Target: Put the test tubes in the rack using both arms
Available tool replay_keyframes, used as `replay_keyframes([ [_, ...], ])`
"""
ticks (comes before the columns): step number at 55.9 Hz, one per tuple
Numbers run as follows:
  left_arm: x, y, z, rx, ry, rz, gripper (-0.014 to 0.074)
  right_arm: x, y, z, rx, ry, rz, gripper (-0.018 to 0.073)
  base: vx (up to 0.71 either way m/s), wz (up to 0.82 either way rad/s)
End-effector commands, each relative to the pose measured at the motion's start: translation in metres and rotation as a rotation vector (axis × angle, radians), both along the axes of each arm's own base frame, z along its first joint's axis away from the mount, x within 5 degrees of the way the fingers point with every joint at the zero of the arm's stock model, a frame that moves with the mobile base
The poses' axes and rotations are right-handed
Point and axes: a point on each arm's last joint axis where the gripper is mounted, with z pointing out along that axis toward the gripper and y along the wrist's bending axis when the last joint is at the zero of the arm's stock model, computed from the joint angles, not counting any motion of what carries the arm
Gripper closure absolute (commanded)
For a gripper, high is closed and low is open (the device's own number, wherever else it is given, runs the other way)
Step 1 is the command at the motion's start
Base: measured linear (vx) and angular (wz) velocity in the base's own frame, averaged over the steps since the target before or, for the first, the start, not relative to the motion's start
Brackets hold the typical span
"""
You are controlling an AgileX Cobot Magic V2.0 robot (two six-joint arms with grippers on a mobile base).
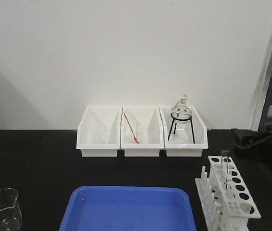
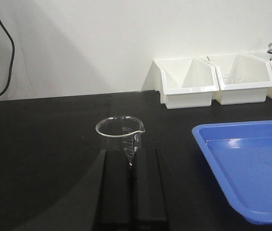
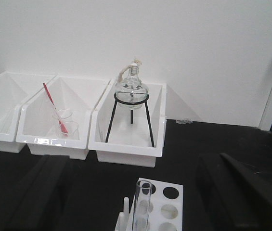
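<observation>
From my remote station, the front camera shows a black tabletop (image 1: 39,163) with the white test-tube rack (image 1: 228,192) standing at its right side, one clear test tube (image 1: 225,163) upright in a rear hole. A blue tray (image 1: 128,209) lies just left of the rack, a glass beaker (image 1: 2,208) sits at the far left, and three white bins (image 1: 142,132) line the wall, the right one holding a round flask on a black tripod (image 1: 181,120). My right arm (image 1: 258,142) reaches in from the right edge, apart from the rack; its jaws are too dark here for me to read.

On the left wrist camera, my left gripper (image 2: 131,166) shows two black fingers (image 2: 116,187) pressed almost together, clenched on nothing, with the beaker (image 2: 120,137) just ahead of their tips and the tray (image 2: 251,168) off to their right.

On the right wrist camera, my right gripper (image 3: 133,192) is spread wide and released, its blurred black fingers (image 3: 39,192) flanking the frame. The rack (image 3: 157,207) and its test tube (image 3: 142,204) stand between and just ahead of the jaws, untouched, with the bins (image 3: 54,120) and the flask (image 3: 132,89) beyond.
</observation>
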Motion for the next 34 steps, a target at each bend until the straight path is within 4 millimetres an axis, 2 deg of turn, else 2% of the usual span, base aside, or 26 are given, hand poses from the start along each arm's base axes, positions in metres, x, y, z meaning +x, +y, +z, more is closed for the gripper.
replay_keyframes([
  [1, 0.001, 0.0, -0.002, -0.013, -0.054, -0.006, 0.0606, -0.003, 0.002, 0.025, 0.013, -0.123, 0.025, -0.0013, 0.0, 0.0],
  [8, 0.001, 0.0, -0.002, -0.013, -0.054, -0.006, 0.0606, -0.005, 0.0, 0.026, -0.008, -0.125, 0.019, -0.0004, 0.0, 0.0],
  [14, 0.001, 0.0, -0.002, -0.013, -0.053, -0.006, 0.0606, -0.018, -0.006, 0.036, -0.027, -0.102, -0.023, 0.0034, 0.0, 0.0],
  [19, 0.001, 0.0, -0.002, -0.013, -0.053, -0.006, 0.0606, -0.044, -0.008, 0.046, -0.035, -0.103, -0.052, 0.0088, 0.0, 0.0],
  [24, 0.001, 0.0, -0.002, -0.013, -0.053, -0.006, 0.0606, -0.081, -0.01, 0.05, -0.031, -0.133, -0.067, 0.0162, 0.0, 0.0],
  [28, 0.001, 0.0, -0.002, -0.013, -0.053, -0.006, 0.0606, -0.111, -0.011, 0.039, -0.026, -0.147, -0.072, 0.0241, 0.0, 0.0],
  [34, 0.001, 0.0, -0.002, -0.013, -0.053, -0.006, 0.0606, -0.152, -0.012, 0.007, -0.011, -0.142, -0.084, 0.0398, 0.0, 0.0],
])
